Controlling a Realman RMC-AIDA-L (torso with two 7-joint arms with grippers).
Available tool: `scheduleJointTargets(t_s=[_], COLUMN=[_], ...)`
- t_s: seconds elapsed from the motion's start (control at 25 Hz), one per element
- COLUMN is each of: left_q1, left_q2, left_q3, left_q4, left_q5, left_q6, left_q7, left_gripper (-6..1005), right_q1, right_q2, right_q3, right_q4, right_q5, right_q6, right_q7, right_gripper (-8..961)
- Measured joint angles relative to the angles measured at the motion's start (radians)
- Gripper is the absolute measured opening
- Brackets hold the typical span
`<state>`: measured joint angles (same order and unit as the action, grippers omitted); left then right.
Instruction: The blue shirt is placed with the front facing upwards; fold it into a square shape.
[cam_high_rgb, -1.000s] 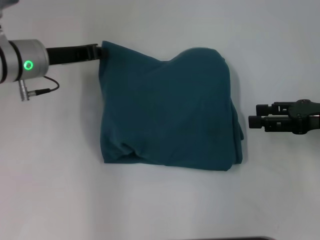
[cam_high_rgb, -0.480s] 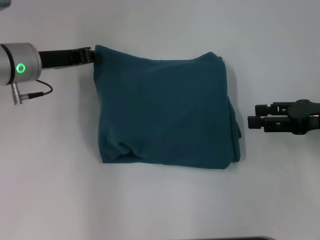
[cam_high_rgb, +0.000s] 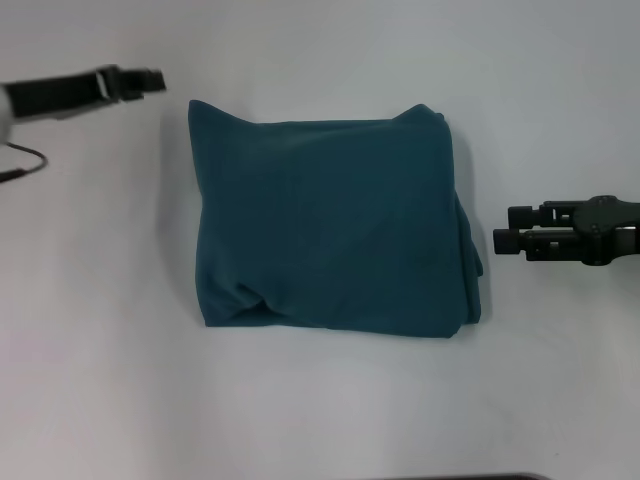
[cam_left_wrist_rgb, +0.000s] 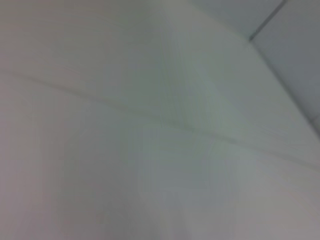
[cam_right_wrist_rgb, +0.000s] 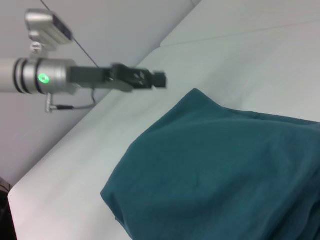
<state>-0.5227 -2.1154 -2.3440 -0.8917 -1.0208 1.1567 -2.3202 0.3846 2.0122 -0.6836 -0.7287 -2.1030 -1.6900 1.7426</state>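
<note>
Now | blue shirt (cam_high_rgb: 330, 225) folded square, no lettering showing | left gripper (cam_high_rgb: 150, 80), right gripper (cam_high_rgb: 502, 242) fingers: empty

The blue shirt (cam_high_rgb: 330, 225) is soft matt cloth, lightly creased, with rumpled layered edges. The table (cam_high_rgb: 330, 410) under it looks smooth, pale and matt. The left gripper (cam_high_rgb: 150, 80) is matt black, on a brushed silvery metal-looking wrist. The right gripper (cam_high_rgb: 500, 243) is matt black too, likely plastic.
</note>
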Motion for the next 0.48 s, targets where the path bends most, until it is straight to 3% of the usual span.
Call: scheduleJointTargets(t_s=[0.16, 0.24, 0.48], left_q1=[0.009, 0.008, 0.010], left_q2=[0.012, 0.019, 0.027], left_q3=[-0.116, -0.162, -0.220], left_q4=[-0.017, 0.007, 0.141], left_q5=[-0.034, -0.059, -0.100], left_q6=[0.193, 0.288, 0.446], left_q7=[-0.017, -0.045, -0.181], left_gripper=[143, 369, 531], right_q1=[0.009, 0.012, 0.023], right_q2=[-0.001, -0.001, -0.001], right_q3=[0.001, 0.001, 0.003], right_q4=[0.000, 0.000, 0.000], right_q5=[0.001, 0.002, 0.006], right_q6=[-0.001, -0.001, -0.012], right_q7=[0.000, 0.000, 0.001], right_gripper=[717, 717, 718])
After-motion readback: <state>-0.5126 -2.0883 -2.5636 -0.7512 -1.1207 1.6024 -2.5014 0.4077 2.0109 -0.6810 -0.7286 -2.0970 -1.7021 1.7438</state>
